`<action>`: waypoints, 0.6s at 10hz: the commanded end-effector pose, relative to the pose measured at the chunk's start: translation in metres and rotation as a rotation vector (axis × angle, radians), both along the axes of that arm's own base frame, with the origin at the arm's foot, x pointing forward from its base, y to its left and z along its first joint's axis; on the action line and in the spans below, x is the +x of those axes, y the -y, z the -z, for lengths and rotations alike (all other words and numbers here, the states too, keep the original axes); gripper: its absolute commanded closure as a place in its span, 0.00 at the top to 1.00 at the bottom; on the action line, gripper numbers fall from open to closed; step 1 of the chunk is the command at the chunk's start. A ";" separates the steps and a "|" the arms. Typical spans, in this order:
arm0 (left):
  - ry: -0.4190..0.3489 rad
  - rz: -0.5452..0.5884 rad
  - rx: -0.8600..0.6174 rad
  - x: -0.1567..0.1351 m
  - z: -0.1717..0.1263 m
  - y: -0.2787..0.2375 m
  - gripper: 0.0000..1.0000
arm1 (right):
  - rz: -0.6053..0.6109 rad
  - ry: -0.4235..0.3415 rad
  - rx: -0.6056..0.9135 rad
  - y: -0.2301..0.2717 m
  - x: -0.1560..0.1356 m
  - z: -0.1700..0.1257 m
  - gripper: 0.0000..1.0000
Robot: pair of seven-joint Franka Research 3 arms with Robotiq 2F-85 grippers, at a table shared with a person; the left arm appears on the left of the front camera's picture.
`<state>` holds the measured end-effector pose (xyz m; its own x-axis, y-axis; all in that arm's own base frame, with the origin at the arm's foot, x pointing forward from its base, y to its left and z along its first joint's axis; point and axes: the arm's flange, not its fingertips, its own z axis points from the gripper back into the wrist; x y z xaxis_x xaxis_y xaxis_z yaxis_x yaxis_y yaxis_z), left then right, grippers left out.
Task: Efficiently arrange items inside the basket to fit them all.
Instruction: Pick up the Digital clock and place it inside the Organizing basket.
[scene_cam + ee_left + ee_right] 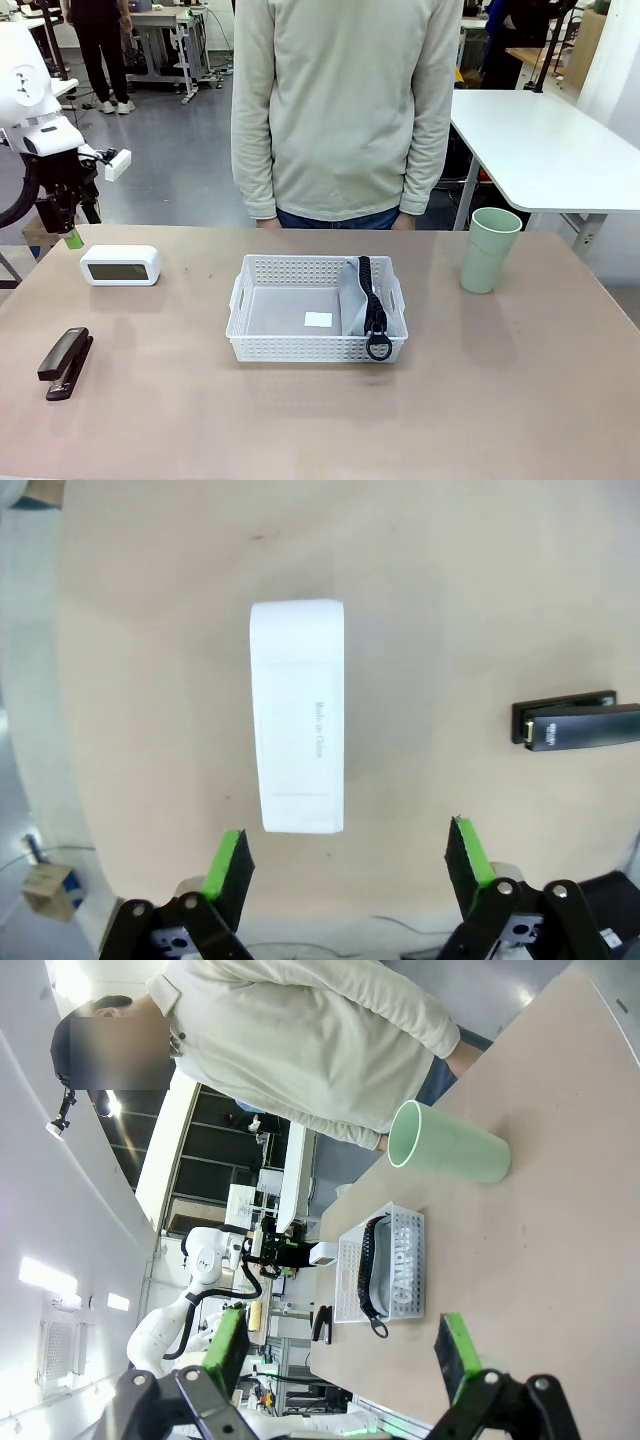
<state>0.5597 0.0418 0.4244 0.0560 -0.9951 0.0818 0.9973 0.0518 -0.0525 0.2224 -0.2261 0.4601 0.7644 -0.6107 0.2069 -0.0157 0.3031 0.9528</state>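
Green pads spread wide, the left gripper hangs fingers-down from its arm above the bench. The white block lies untouched just ahead of it, in line with the gap between its fingers and nearer one finger than the other. The black stapler lies flat well off to one side of this gripper, apart from the block. Farther from it sits the white basket, where the grey pouch stands on edge against the side away from this gripper. The right gripper is rolled sideways and wide open, holding nothing, with the upright green cup ahead of it outside the basket.
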 end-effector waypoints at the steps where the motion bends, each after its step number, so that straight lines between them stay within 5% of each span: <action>1: 0.099 0.111 0.017 -0.012 0.005 0.004 1.00 | 0.001 0.038 -0.002 0.002 0.003 -0.002 1.00; 4: 0.208 0.085 -0.039 -0.002 0.025 -0.002 1.00 | 0.001 0.038 -0.002 0.002 0.003 -0.002 1.00; 6: 0.201 0.125 -0.044 0.002 0.040 0.003 1.00 | 0.001 0.038 -0.002 0.002 0.003 -0.002 1.00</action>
<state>0.5645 0.0383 0.3919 -0.0451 -0.9941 0.0990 0.9896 -0.0309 0.1403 0.2224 -0.2261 0.4601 0.7643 -0.6107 0.2069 -0.0159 0.3029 0.9529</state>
